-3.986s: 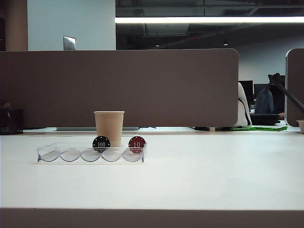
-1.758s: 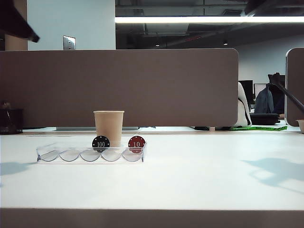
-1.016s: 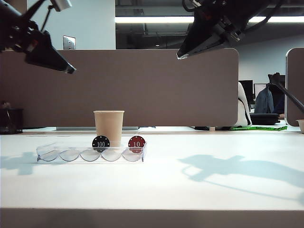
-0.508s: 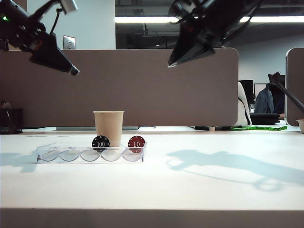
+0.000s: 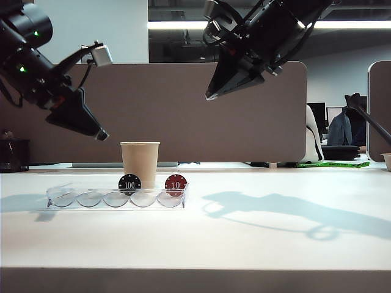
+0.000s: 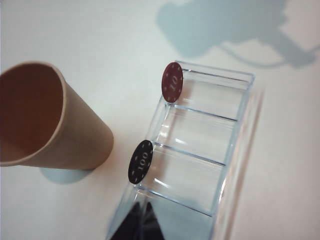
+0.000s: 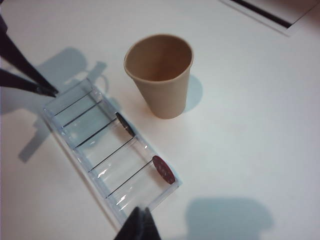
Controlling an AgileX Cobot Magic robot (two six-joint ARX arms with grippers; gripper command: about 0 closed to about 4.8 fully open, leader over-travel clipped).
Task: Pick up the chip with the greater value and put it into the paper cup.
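Both tools, left (image 5: 102, 135) and right (image 5: 209, 96), closed, above the clear tray (image 5: 116, 199).

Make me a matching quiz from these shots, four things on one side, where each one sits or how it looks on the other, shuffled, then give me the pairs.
Things
1. black 100 chip
2. red 10 chip
3. paper cup
4. left hand

Descriptions
A. shut, in the air above the tray's left part
B. on edge in the end slot of the clear tray
C. upright on the table, behind the tray, empty
D. on edge in the tray's middle slot

Pairs: 1-D, 2-B, 3-C, 4-A
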